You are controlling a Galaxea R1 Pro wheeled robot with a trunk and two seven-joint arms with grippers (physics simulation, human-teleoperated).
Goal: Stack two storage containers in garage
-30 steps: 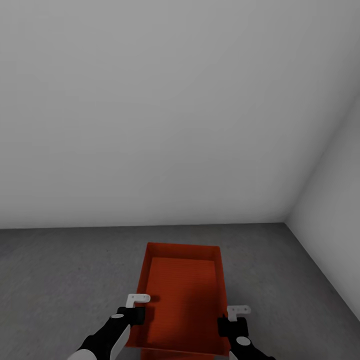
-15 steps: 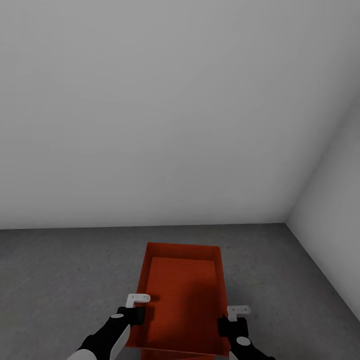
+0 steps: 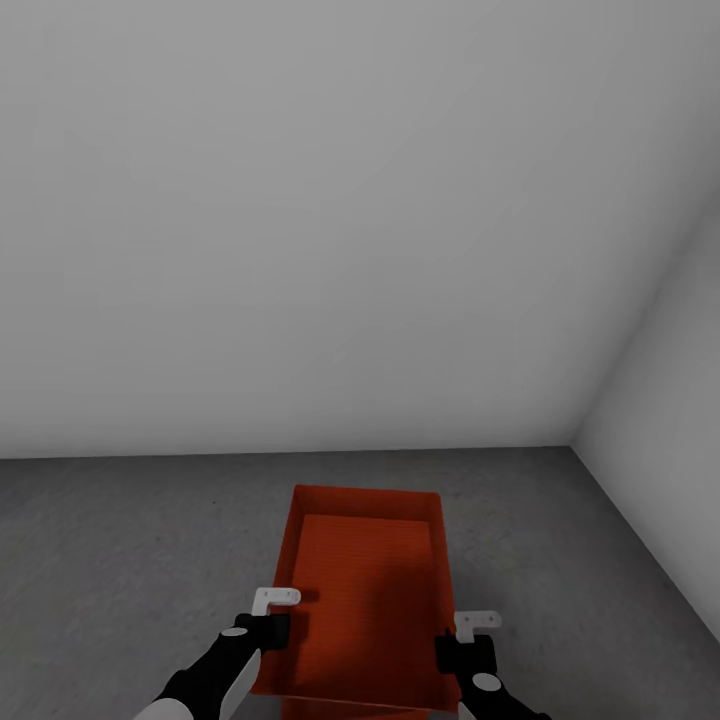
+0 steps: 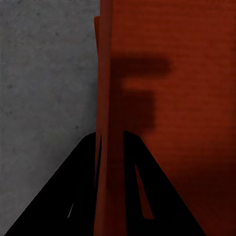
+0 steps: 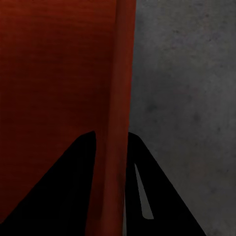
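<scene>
You are in the garage, looking down at a grey concrete floor (image 3: 130,560) that meets plain white walls (image 3: 330,220) in a corner on your right.

An orange-red storage container (image 3: 365,590) is right in front of you, over the floor, with its open top facing up. Its long sides run away from you. In the left wrist view you can see two thin orange-red walls very close together at the edge, so it looks like one bin sits inside or on another, but you cannot tell this for sure.

Your left gripper (image 3: 268,620) is at the left long wall of the container, near the end close to you. In the left wrist view its black fingers (image 4: 81,196) sit one on each side of that thin wall, narrow and pinching it.

Your right gripper (image 3: 468,640) is at the right long wall, also near the close end. In the right wrist view its black fingers (image 5: 73,191) sit on both sides of the wall, narrow and pinching it too.

The two grippers are across from each other with the bin between them
</scene>
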